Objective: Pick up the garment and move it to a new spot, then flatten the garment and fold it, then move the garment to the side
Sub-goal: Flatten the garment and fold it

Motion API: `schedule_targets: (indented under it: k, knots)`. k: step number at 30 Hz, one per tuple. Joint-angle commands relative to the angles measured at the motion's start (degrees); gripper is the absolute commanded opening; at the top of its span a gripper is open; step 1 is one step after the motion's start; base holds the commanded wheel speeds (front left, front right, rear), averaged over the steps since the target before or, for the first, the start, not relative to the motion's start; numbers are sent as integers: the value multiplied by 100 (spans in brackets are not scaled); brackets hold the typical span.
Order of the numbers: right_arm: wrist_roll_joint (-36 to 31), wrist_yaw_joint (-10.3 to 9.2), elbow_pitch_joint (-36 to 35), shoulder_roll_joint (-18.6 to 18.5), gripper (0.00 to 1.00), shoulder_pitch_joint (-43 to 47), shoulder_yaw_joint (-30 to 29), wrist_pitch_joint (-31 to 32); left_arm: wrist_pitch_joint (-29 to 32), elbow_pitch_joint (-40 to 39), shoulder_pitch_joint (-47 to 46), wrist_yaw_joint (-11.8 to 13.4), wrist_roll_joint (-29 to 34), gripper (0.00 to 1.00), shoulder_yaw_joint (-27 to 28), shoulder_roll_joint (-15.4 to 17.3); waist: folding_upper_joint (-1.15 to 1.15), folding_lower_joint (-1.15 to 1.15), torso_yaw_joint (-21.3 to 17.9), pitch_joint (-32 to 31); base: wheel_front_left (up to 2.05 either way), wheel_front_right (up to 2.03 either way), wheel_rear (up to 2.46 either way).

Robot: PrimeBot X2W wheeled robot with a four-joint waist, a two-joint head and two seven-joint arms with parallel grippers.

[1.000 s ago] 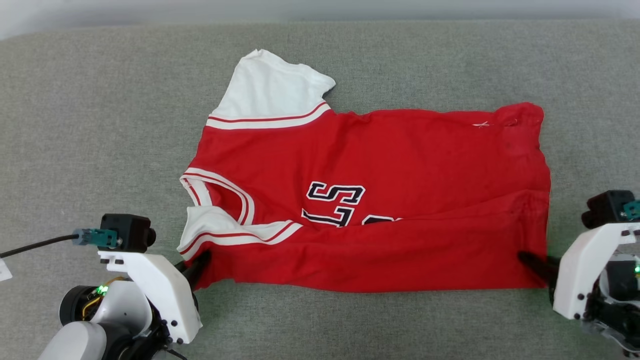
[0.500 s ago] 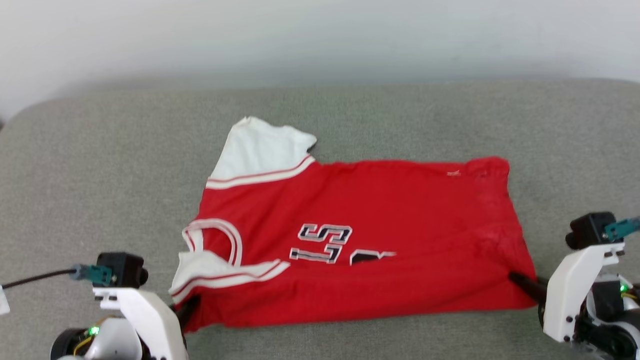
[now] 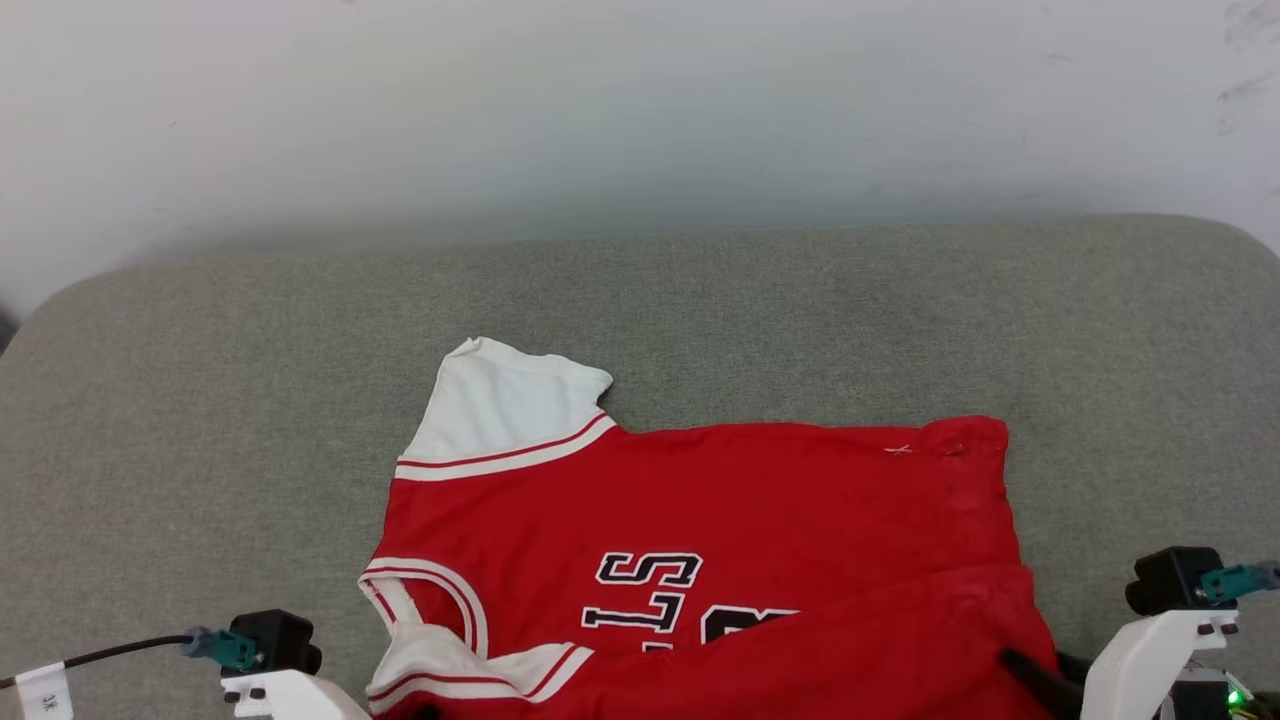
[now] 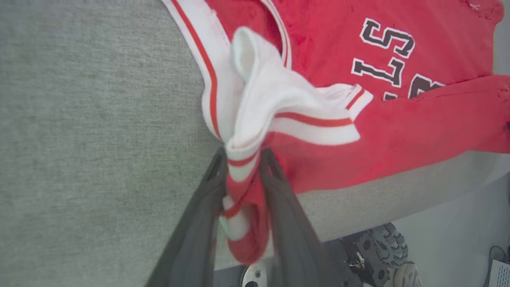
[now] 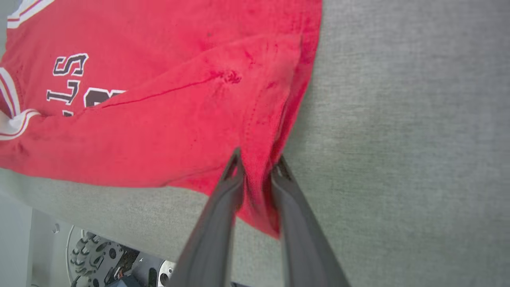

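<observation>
Nearly closed, my left gripper (image 4: 244, 159) is clamping the jersey (image 3: 760, 500) by its striped sleeve (image 4: 287, 99), my right gripper (image 5: 258, 165) by its hem (image 5: 259, 191); "LS" lettering (image 4: 378, 67) is showing ahead.

A red shirt (image 3: 760, 510) with white sleeves, striped trim and black-and-white lettering is seen spread on a grey cushion (image 3: 200, 400), its near edge folded over part of the lettering.
</observation>
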Motion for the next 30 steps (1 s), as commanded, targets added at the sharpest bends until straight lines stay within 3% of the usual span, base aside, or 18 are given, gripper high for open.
schedule_targets:
  k: [1, 5, 18, 25, 30]
  knots:
    - [-73, -2, -43, 45, 100, 93, -46, -264, -119, 108, -143, -68, 41, 100, -8, -39, 0, 1, 0, 24, 0, 0, 0]
    - [-345, -2, -305, 49, 100, 46, -86, -1016, -433, 179, -321, -115, 188, 100, 90, -42, 0, 1, -82, 66, 0, 0, 0]
    - [-1438, -2, -910, 322, 100, -515, -307, -2978, -1541, -223, -1160, 289, 899, 100, 579, -77, 0, 1, -424, 386, 0, 0, 0]
    - [-1572, -2, -1173, 527, 100, -940, -347, -3378, -2109, 73, -1957, 246, 1078, 100, 791, -159, 0, 1, -632, 997, 0, 0, 0]
    - [-1610, -2, -1453, 572, 100, -1286, -370, -3533, -2199, 476, -2817, 59, 1133, 100, 806, -109, 0, 1, -789, 1510, 0, 0, 0]
